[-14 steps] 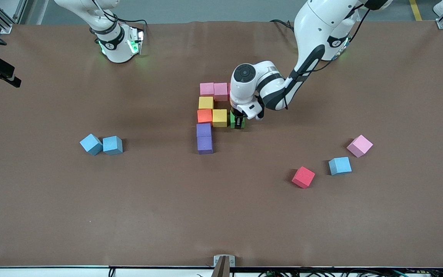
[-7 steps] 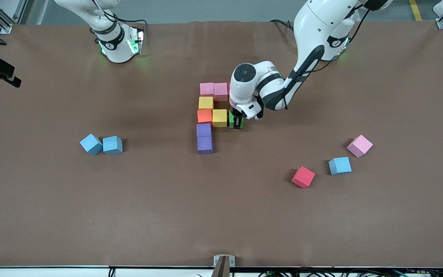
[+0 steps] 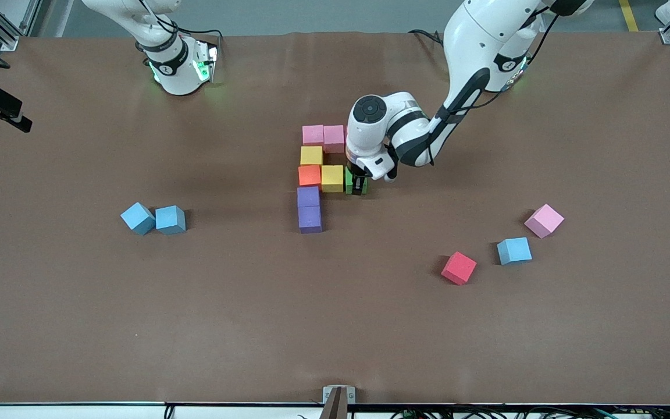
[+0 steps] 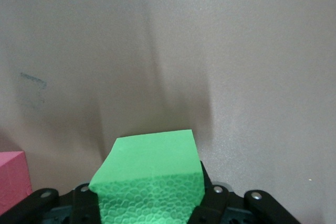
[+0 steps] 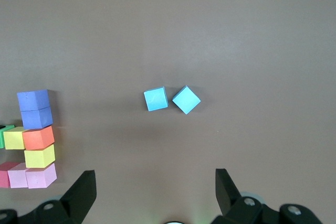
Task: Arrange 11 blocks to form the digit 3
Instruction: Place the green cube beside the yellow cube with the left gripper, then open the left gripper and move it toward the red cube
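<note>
My left gripper [image 3: 357, 185] [image 4: 150, 199] is shut on a green block [image 3: 350, 181] [image 4: 149, 174], low at the table beside a yellow block [image 3: 332, 178] of the part-built digit 3. That figure holds two pink blocks [image 3: 323, 137], two yellow blocks [image 3: 311, 155], an orange block [image 3: 309, 175] and two purple blocks [image 3: 309, 208]. A red block [image 5: 5, 174] [image 4: 10, 179] lies next to the pink ones, hidden under the left arm in the front view. My right gripper [image 5: 155, 182] hangs open and empty, high over the table, waiting.
Two light blue blocks [image 3: 153, 219] [image 5: 171, 99] lie together toward the right arm's end. Toward the left arm's end lie a red block [image 3: 459, 267], a light blue block [image 3: 514, 251] and a pink block [image 3: 544, 220], all nearer the front camera than the figure.
The left gripper has slid the green block a little toward the yellow block, closing the gap between them. The right arm has not moved.
</note>
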Motion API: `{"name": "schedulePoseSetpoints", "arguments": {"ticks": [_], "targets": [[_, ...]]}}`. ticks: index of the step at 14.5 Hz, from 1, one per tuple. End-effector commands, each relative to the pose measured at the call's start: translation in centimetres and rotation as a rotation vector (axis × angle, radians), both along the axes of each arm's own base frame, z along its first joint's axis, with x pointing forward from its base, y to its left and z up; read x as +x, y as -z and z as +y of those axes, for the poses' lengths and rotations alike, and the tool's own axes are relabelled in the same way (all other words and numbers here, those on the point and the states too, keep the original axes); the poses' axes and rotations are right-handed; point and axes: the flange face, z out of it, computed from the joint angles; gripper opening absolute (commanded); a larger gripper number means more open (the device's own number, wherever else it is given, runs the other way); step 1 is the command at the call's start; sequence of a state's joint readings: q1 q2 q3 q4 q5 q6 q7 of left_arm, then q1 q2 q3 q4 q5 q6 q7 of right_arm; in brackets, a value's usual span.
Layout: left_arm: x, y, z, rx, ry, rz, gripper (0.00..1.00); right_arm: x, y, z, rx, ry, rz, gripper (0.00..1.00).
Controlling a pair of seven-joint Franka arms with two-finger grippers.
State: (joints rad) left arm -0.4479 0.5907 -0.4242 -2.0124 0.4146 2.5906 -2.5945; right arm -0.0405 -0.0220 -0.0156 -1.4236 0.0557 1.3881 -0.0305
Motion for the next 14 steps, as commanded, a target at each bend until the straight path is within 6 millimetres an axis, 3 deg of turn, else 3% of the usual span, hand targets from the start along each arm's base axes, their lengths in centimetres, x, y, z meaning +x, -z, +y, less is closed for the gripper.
{"name": "schedulePoseSetpoints", "arguments": {"ticks": [1,14], "targets": [[-0.17,0.09,-0.5,-0.004,0.017,-0.015,0.3,0.07,-0.34,-0.33,-0.011,-0.007,-0.003,1.0],[0.42,0.37,-1.03,-0.014,0.005,-0.012,0.3,0.13,-0.26,-0.33,-0.011,-0.007,-0.001,1.0]]}}
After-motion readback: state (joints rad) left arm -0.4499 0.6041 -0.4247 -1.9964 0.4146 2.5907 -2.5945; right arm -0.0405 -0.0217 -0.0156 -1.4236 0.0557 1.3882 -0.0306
